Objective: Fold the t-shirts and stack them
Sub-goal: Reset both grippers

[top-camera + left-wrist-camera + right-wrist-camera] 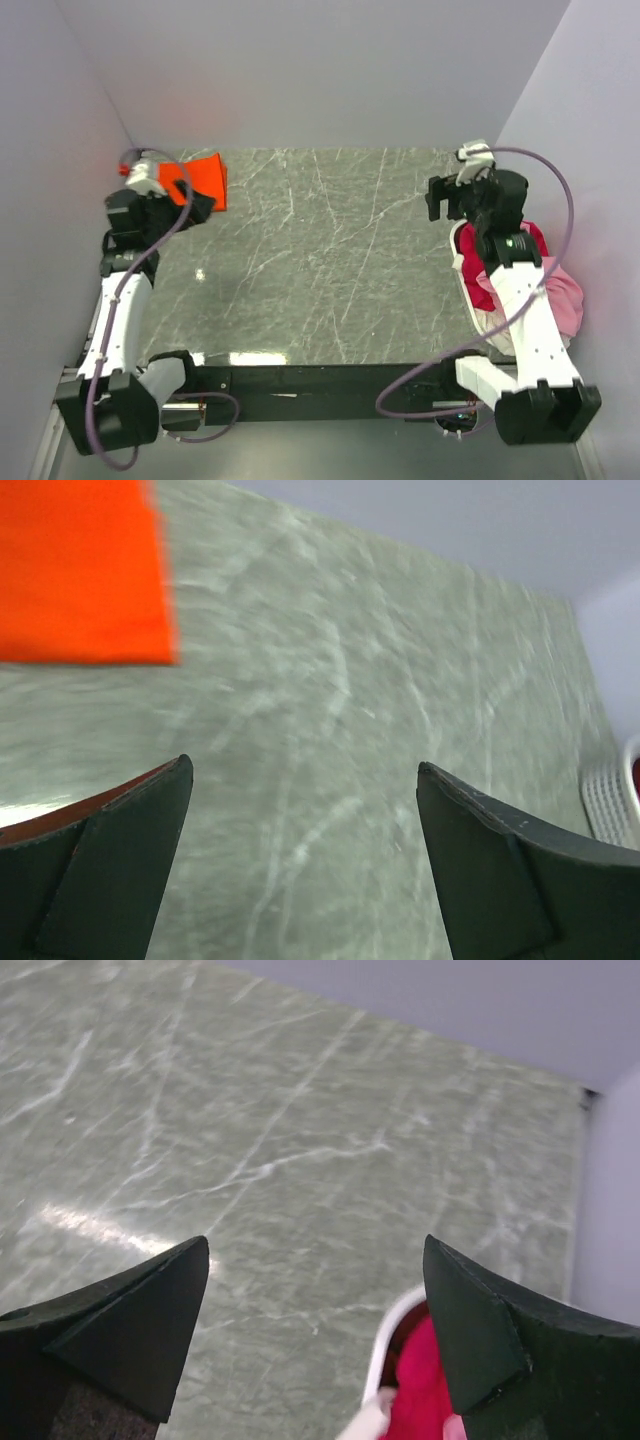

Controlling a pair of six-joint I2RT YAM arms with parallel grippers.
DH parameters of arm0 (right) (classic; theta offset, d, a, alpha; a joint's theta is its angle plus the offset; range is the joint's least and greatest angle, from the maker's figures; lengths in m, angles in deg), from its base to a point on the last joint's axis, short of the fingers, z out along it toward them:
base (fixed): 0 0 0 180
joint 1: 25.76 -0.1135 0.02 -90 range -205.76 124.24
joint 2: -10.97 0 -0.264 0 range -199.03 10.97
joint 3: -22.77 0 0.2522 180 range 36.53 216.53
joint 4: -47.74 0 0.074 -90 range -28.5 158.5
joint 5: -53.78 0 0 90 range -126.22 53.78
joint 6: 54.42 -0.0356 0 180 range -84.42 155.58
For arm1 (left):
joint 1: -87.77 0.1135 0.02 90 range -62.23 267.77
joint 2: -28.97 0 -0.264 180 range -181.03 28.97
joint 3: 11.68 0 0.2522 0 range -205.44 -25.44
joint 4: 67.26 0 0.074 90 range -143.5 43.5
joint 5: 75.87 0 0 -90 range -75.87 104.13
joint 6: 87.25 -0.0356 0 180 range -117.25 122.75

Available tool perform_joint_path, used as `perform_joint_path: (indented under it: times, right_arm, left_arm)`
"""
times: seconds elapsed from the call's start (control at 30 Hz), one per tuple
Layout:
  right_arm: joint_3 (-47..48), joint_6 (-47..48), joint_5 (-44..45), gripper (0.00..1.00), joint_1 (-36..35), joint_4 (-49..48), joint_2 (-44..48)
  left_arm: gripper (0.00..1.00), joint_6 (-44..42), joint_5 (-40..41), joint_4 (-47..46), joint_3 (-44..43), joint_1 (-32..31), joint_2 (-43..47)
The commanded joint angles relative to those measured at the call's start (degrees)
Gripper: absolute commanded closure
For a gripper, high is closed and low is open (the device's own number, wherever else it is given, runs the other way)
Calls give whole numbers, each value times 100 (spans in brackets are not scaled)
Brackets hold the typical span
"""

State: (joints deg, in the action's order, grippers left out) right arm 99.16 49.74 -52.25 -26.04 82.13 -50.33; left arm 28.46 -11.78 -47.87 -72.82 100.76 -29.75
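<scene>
A folded bright orange t-shirt (206, 180) lies at the far left corner of the table; it fills the top left of the left wrist view (80, 570). My left gripper (185, 205) hovers just in front of it, open and empty (305, 780). A magenta-red t-shirt (505, 255) and a light pink one (565, 295) are heaped in a white basket (462, 270) at the right, partly hidden under my right arm. My right gripper (437, 198) is open and empty above the basket's far-left rim (315, 1260). The magenta-red shirt shows in the right wrist view (420, 1390).
The grey-green marble table top (320, 260) is ringed by pale walls on the left, back and right. The white basket rim (385, 1345) sits under my right fingers; its mesh side shows at the left wrist view's right edge (610, 800).
</scene>
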Motion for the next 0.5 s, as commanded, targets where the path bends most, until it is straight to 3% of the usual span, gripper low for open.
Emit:
perform_joint_path:
  times: [0.0,0.07,0.17,0.47]
  right_arm:
    - [-522,-790,1583,6,10,-760,765]
    - [-909,-1037,2031,5,1,-1042,1040]
    - [-1314,-1143,2306,5,1,-1315,1444]
    - [-1816,-1319,2649,7,-8,-1403,1762]
  left_arm:
    - [1,-900,532,350,-377,-1086,317]
    - [1,-1269,1207,746,-387,-1691,431]
    - [1,-1385,1475,773,-54,-2019,729]
    - [1,-1323,1571,756,413,-2213,1222]
